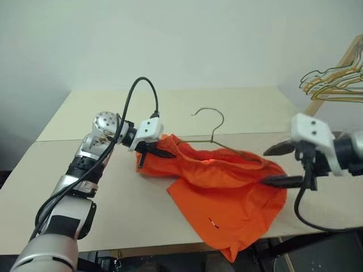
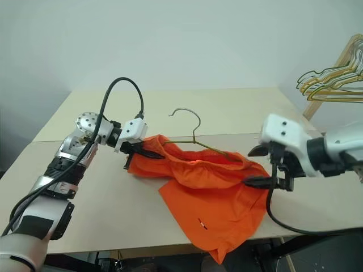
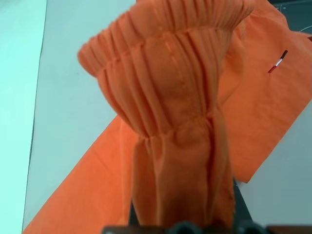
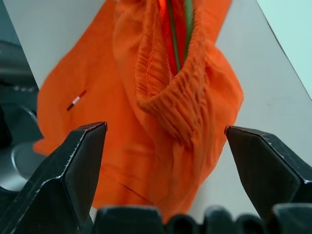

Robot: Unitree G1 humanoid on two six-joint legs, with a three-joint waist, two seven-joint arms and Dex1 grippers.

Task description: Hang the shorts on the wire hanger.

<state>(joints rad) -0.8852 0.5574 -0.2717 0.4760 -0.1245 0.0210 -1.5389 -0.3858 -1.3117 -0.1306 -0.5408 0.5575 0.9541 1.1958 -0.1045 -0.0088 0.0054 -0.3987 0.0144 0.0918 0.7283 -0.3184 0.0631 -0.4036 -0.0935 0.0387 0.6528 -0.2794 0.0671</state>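
**One Waistband End Gripped, the Other Free**

Two grippers flank the garment. The right gripper (image 1: 283, 165) stands wide open, holding nothing, its fingers either side of the shorts' (image 1: 227, 198) gathered waistband corner. The left gripper (image 1: 154, 152) is clamped on the opposite waistband end. The wire hanger (image 1: 211, 128) is threaded inside the waistband, hook poking out above, in the air over the table (image 1: 113, 192). Judged from this, threading looks largely done; seating the shorts evenly remains.
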